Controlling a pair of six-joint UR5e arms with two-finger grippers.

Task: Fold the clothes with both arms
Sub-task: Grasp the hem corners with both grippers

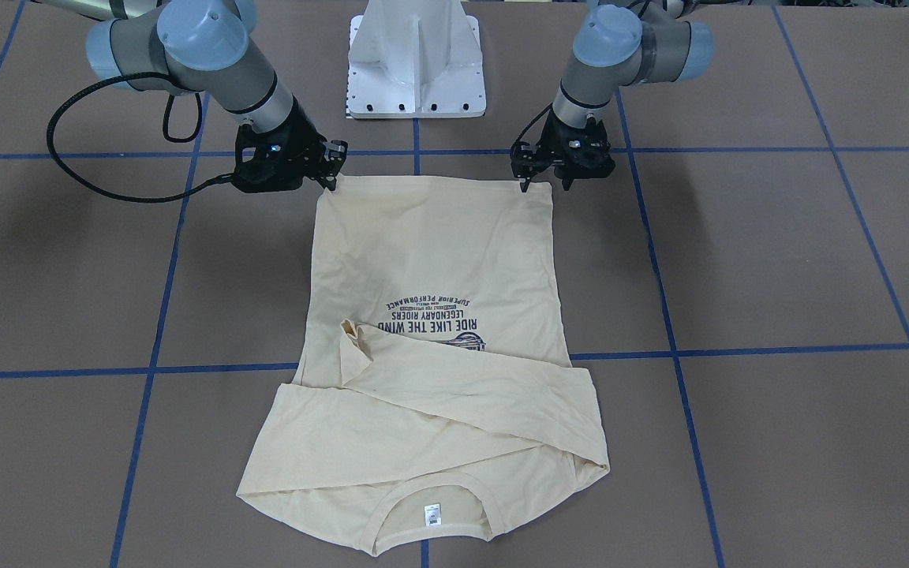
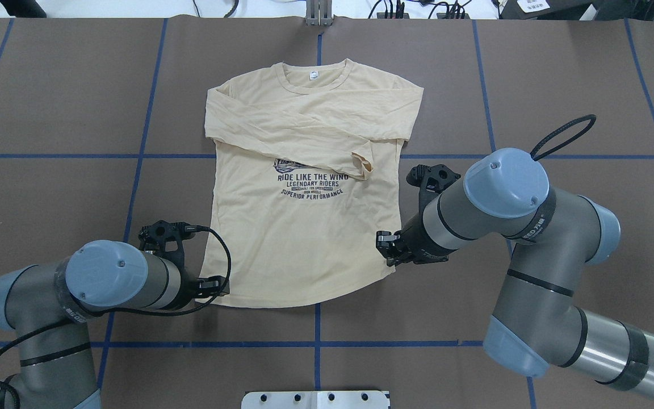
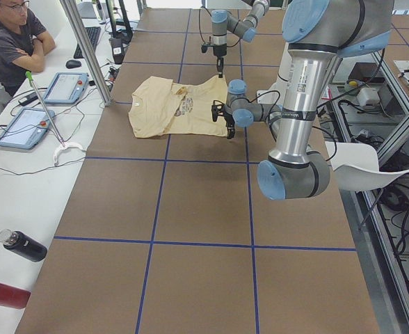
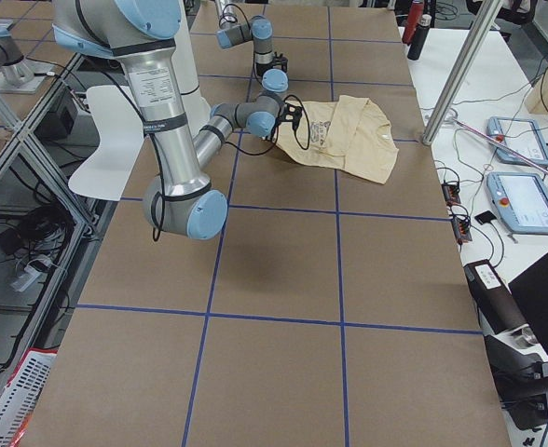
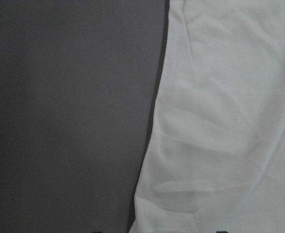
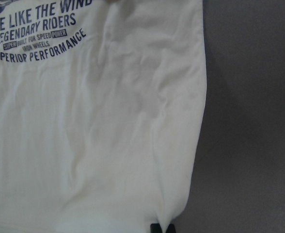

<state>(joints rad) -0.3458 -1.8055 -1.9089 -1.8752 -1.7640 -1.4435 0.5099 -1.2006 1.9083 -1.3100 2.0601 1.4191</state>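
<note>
The T-shirt (image 2: 304, 238) lies flat on the table (image 2: 49, 199), collar at twelve o'clock overhead. The left gripper (image 1: 544, 184) is at its seven o'clock hem corner, and the front view shows the jaws spread. The right gripper (image 2: 385, 250), at five o'clock, seems to be pinching the hem.

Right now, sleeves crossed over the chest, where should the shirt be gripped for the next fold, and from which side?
Grip the shirt at the two corners of its hem, coming from the robot's side. The hem lies nearest the robot, so lifting it would likely carry the lower half over the sleeves. The left tool and right tool sit at those corners.
</note>
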